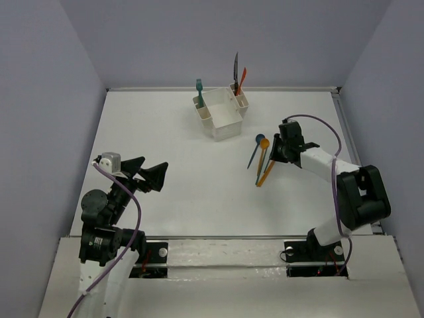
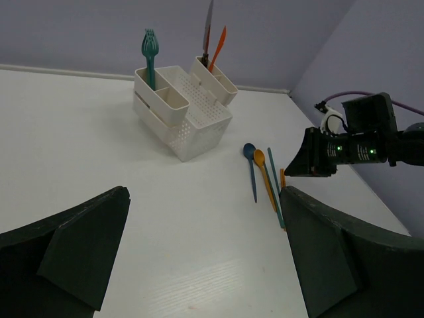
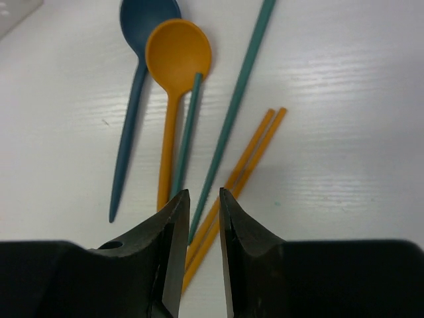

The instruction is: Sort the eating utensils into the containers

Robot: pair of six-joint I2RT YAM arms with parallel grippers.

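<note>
The white caddy (image 1: 219,114) (image 2: 187,111) stands at the back of the table. A teal fork (image 1: 199,89) (image 2: 150,50) is upright in its left slot. A dark-handled knife (image 1: 235,68) (image 2: 208,30) and an orange knife (image 1: 242,79) (image 2: 219,45) are upright in its right slot. A blue spoon (image 3: 135,99) (image 1: 254,150), an orange spoon (image 3: 174,63) (image 1: 262,151), two thin teal sticks (image 3: 235,99) and a pair of thin orange sticks (image 3: 255,142) lie flat right of the caddy. My right gripper (image 3: 204,199) (image 1: 273,161) hovers low over the stick ends, jaws a narrow gap apart, nothing clamped. My left gripper (image 2: 205,245) (image 1: 151,169) is wide open and empty.
Purple walls close in the table on three sides. A raised table edge (image 1: 341,119) runs just right of the right arm. Bare white surface (image 1: 185,172) lies between the two grippers and in front of the caddy.
</note>
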